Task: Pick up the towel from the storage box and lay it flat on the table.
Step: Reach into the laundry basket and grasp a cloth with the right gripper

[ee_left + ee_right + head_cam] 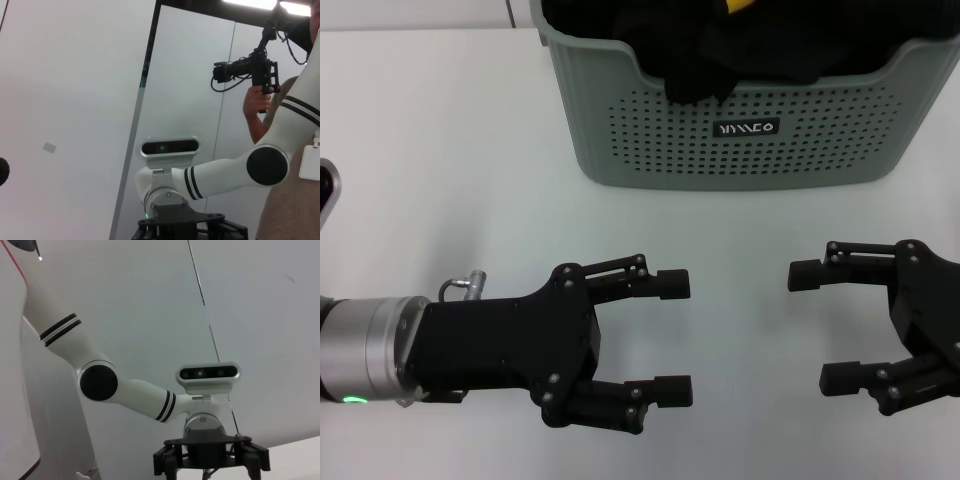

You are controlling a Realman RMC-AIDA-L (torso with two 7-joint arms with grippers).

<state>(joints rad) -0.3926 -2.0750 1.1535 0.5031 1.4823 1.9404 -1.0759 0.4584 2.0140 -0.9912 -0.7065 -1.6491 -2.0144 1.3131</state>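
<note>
1. You held the left gripper and right gripper over the bench, jaws wide, ready for reaching.
2. The towel lay inside the storage box, only a yellow corner showing among black cloths.

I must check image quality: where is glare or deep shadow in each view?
Head view: the table is evenly bright, the storage box interior very dark, the towel barely visible. Left wrist view: a ceiling light glares. Right wrist view: soft light, no glare.
</note>
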